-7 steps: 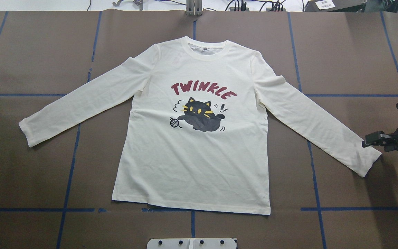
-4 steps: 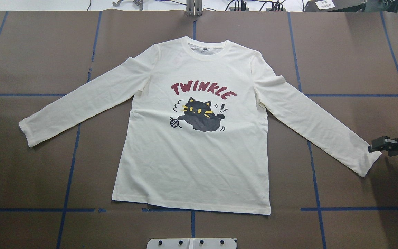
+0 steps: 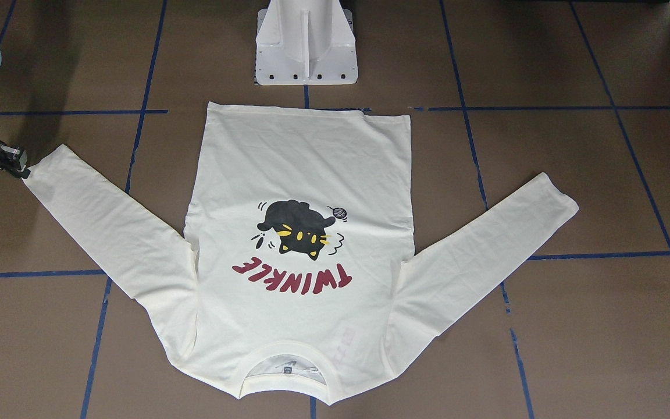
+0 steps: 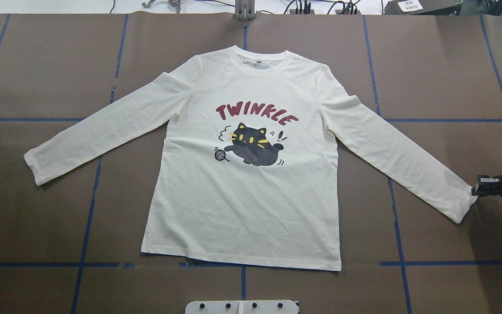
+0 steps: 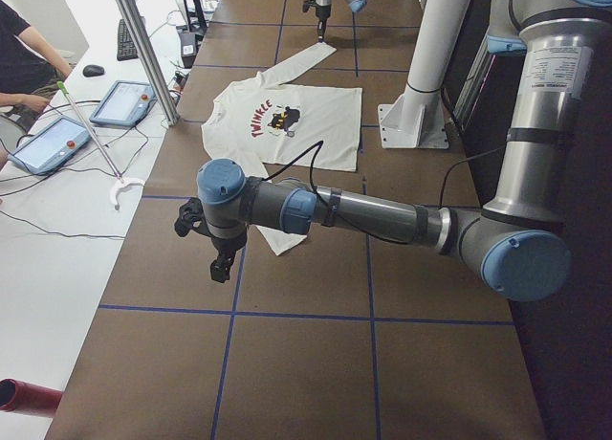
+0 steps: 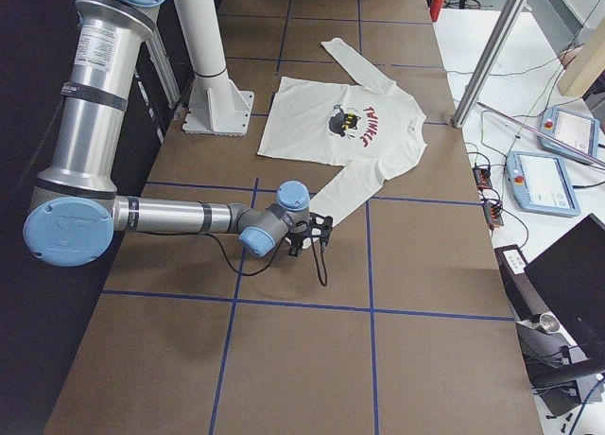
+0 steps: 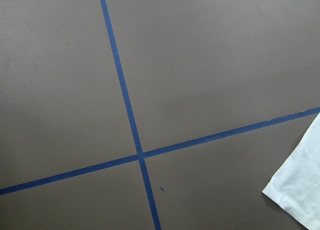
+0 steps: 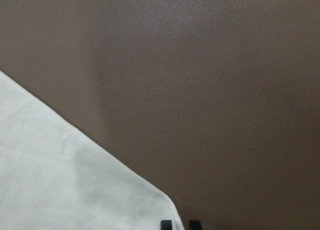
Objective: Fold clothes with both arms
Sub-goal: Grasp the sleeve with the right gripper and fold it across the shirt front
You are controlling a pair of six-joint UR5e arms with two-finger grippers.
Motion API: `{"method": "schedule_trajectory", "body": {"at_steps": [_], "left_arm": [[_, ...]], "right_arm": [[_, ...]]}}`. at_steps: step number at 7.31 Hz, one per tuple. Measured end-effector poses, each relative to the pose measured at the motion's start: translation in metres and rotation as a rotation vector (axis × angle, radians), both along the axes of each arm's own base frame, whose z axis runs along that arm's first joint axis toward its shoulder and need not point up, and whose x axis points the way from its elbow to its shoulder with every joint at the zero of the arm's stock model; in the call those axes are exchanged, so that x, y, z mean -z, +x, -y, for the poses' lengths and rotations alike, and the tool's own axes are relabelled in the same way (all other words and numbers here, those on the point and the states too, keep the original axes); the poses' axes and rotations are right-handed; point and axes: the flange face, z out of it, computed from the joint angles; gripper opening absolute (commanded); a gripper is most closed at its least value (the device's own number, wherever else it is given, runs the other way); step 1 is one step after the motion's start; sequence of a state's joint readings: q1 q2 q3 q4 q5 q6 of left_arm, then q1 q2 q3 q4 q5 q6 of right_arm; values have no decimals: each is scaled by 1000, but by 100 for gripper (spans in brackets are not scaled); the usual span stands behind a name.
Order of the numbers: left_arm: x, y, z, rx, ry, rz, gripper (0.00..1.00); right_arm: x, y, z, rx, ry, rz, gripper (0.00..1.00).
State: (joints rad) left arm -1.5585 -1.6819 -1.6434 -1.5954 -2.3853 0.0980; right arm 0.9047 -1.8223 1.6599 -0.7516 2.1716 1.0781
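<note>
Right gripper (image 4: 476, 191): jaws narrowly parted, closing on the right cuff's corner; the sleeve's long axis runs diagonally inward to the shoulder. Shirt (image 4: 242, 196): flat, print up, mid-table (image 4: 429, 65). Left gripper (image 5: 222, 265): farther from the left cuff (image 4: 35, 168), jaw state cannot be told.

Shirt (image 4: 242, 209), chest: red "TWINKLE" (image 4: 256, 114) in capitals, arched just above the cat print (image 4: 255, 148) (reads upside down in the front-facing view). Neck label (image 4: 257, 63), well above the cat print, inside the collar: too small to read. White sticker (image 5: 562, 67) on left arm (image 5: 363, 210): print illegible.
</note>
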Motion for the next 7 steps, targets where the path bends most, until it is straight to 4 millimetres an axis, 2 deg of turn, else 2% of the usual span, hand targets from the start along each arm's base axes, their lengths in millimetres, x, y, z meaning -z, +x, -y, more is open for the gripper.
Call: {"method": "schedule_trajectory", "body": {"at_steps": [1,2,3,4,5,6,7], "left_arm": [[1,0,0,0,1,0,100],[2,0,0,0,3,0,100],[5,0,-1,0,10,0,100],[11,0,-1,1,21,-1,100],[17,0,-2,1,30,-1,100],[21,0,-2,1,37,-1,100],[25,1,-2,1,45,-1,100]], "right_arm": [[2,-1,0,4,2,5,0],[14,-2,0,8,14,22,0],[41,-6,2,1,31,58,0],[80,-16,12,-27,28,118,0],[130,-40,37,-67,5,188,0],[197,-79,74,-98,-29,237,0],[283,-125,113,-114,-61,248,0]]}}
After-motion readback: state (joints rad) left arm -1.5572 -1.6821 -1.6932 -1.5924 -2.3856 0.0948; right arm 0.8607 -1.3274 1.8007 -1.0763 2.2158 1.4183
